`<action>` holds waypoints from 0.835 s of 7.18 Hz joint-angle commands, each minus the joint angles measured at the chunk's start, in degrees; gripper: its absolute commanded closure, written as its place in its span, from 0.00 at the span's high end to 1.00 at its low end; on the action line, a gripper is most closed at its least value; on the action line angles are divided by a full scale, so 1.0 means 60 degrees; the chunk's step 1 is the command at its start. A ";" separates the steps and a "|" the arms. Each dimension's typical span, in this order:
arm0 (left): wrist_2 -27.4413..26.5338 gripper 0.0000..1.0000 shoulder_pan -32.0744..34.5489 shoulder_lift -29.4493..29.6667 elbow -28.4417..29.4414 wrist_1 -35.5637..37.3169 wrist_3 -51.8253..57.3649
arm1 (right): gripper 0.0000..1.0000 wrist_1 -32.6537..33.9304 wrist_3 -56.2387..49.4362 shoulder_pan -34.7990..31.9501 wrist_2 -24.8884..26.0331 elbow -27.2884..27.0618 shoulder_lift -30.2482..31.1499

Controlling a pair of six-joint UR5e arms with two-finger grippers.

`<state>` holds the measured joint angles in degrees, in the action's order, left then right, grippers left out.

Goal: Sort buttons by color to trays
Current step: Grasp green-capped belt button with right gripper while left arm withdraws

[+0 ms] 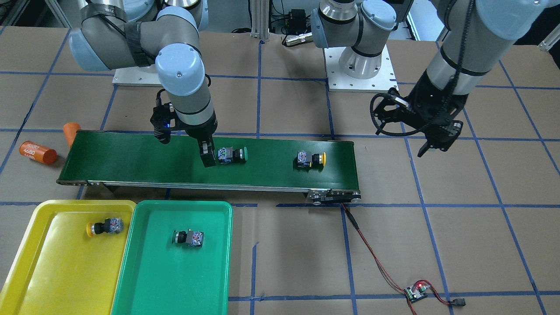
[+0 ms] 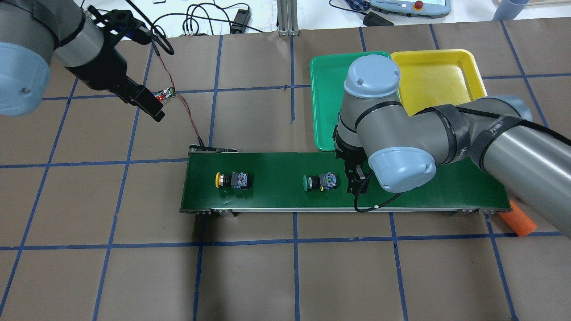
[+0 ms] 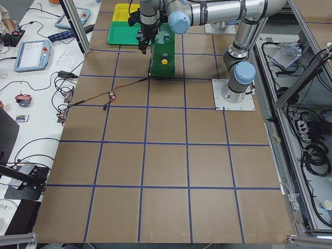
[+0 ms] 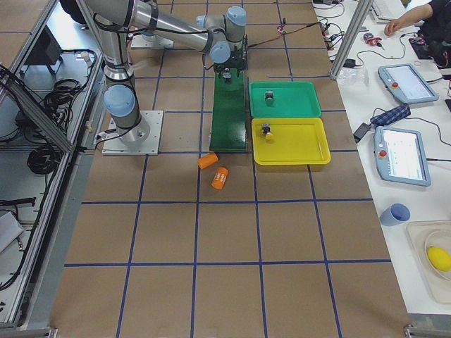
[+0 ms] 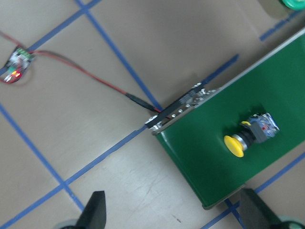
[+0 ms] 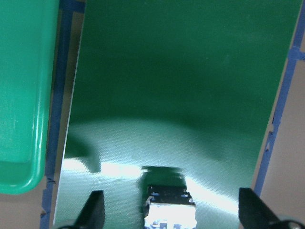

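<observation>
You're halfway: one yellow button [image 1: 105, 226] in the yellow tray [image 1: 65, 203], one green button [image 1: 189, 237] in the green tray [image 1: 183, 204]. On the belt [image 1: 131, 157], a second green button [image 1: 232, 155] lies by your spread right fingers [image 6: 95, 212], a second yellow button [image 1: 310, 159] at its front-view 3 o'clock. Your left fingers [image 5: 95, 210] are spread too.

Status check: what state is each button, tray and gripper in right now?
Conveyor belt: carries two buttons.
Its green button: on its side, ungripped.
Its yellow button: on its side, ungripped.
Yellow tray: holds another yellow button.
Green tray: holds another green button.
Right gripper: open, empty, over belt.
Left gripper: open, empty.
</observation>
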<state>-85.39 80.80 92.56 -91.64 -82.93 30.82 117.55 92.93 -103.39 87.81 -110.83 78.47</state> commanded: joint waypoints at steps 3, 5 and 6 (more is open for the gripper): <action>-0.0880 1.00 0.1033 -0.0019 0.0709 -0.0827 -0.3652 | 0.96 0.0139 0.0011 -0.0098 -0.0001 -0.0334 -0.0188; -0.0958 1.00 0.1079 -0.0089 0.0947 -0.1279 -0.3789 | 0.00 0.0169 -0.0892 0.0077 0.0028 -0.0337 -0.0159; -0.0959 1.00 0.1021 -0.0133 0.0990 -0.1339 -0.3789 | 0.00 0.0183 -0.0941 0.0150 0.0071 -0.0192 -0.0130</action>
<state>-90.83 87.09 92.09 -86.20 -90.03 8.39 118.53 88.89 -103.10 87.97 -112.62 77.52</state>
